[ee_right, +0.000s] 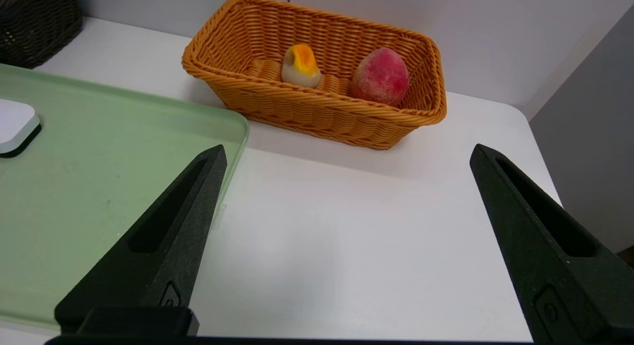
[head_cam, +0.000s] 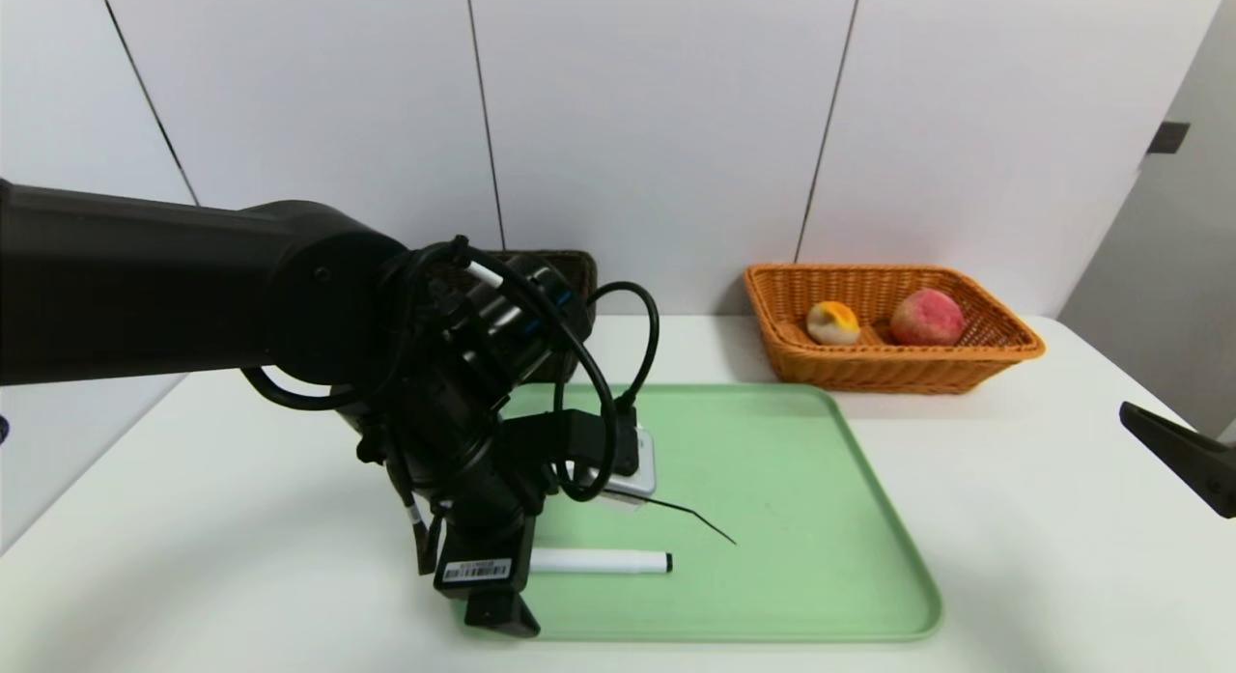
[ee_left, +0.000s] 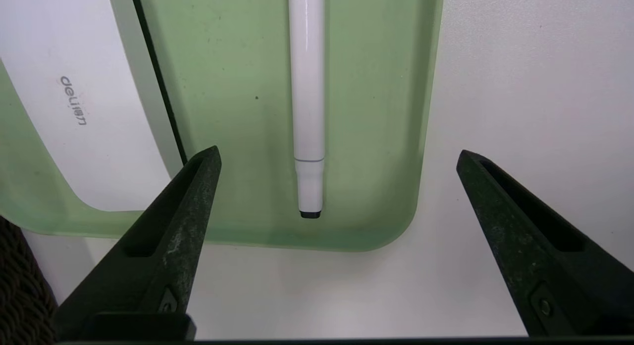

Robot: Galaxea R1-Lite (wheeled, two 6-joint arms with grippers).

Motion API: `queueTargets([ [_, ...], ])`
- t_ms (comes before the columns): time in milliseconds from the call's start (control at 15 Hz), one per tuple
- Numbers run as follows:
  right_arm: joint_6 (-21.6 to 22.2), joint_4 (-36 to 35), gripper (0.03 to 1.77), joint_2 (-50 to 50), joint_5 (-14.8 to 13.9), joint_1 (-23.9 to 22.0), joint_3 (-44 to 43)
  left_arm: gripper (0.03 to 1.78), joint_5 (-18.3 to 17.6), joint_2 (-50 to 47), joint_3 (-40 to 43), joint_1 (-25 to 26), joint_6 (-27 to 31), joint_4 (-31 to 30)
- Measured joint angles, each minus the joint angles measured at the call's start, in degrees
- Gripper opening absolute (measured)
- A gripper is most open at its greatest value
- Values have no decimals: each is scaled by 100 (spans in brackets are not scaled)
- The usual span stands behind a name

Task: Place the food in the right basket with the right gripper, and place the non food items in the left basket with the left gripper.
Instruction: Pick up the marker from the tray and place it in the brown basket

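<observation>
One slim white cylindrical marker point(ee_left: 308, 97) lies lengthwise between the wide-open, empty left tool's point(ee_left: 339, 149) fingers, black-tipped end toward its base.

Pale panels point(head_cam: 666, 123) with thin dark seams rise behind a white tabletop point(head_cam: 966, 518); a grey surface point(head_cam: 1188, 229) stands at right.

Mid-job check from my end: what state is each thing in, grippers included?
Left gripper: open, over the tray's near left corner, holding nothing.
Right gripper: open, right of the tray, holding nothing.
Marker: capped or not, cannot tell; lying on the tray.
White box: lying flat on the tray.
Tray: flat on the table.
Orange basket: upright, holding bun and peach.
Dark basket: contents mostly hidden.
</observation>
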Motion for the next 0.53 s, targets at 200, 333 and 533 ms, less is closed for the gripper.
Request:
queueTargets([
  [200, 6, -6, 169, -5, 4, 0, 0, 169, 11, 104, -5, -9, 0, -35],
  [333, 61, -9, 169, -18, 6, 0, 5, 169, 17, 210, -27, -56, -5, -262],
  [533, 163, -9, 169, -32, 15, -1, 20, 169, 30, 369, -33, -122, -55, -361],
])
